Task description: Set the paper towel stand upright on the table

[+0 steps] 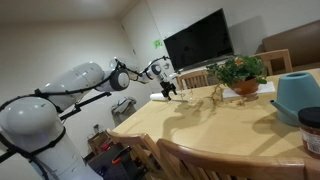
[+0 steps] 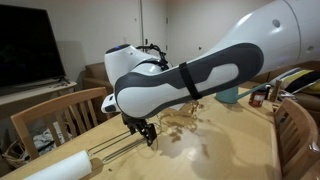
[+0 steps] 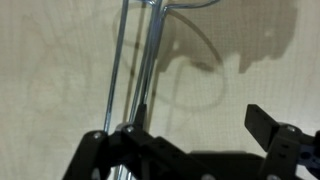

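The paper towel stand lies on its side on the tan table; its thin silvery rods run from the top of the wrist view down to my left finger. In an exterior view the stand's rods stretch across the table just below the gripper. My gripper hangs low over the table and is open. The rods sit at its left finger, and the right finger is well apart from them. Nothing is held. In an exterior view the gripper is over the table's far end.
A white oblong object lies by the stand's end. A potted plant, a teal container and a lidded jar stand on the table. Wooden chairs ring it.
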Action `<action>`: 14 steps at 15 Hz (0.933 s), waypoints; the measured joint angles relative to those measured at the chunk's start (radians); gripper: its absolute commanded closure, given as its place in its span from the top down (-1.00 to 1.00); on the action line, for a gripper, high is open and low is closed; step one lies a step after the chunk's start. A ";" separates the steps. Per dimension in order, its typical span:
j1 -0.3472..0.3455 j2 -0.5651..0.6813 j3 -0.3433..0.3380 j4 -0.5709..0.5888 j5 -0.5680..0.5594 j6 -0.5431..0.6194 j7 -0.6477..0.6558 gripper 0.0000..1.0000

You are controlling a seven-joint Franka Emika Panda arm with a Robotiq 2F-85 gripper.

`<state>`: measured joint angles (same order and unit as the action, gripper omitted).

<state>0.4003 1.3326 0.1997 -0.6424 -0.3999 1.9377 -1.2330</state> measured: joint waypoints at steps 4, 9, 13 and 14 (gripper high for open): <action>0.000 0.001 0.000 0.004 0.000 -0.001 0.000 1.00; 0.000 0.001 0.000 0.008 0.000 -0.001 0.000 1.00; -0.001 0.001 0.000 0.024 0.000 -0.001 0.000 1.00; -0.003 0.001 0.000 0.028 0.000 -0.001 0.000 1.00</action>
<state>0.3974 1.3339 0.1999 -0.6145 -0.3998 1.9371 -1.2330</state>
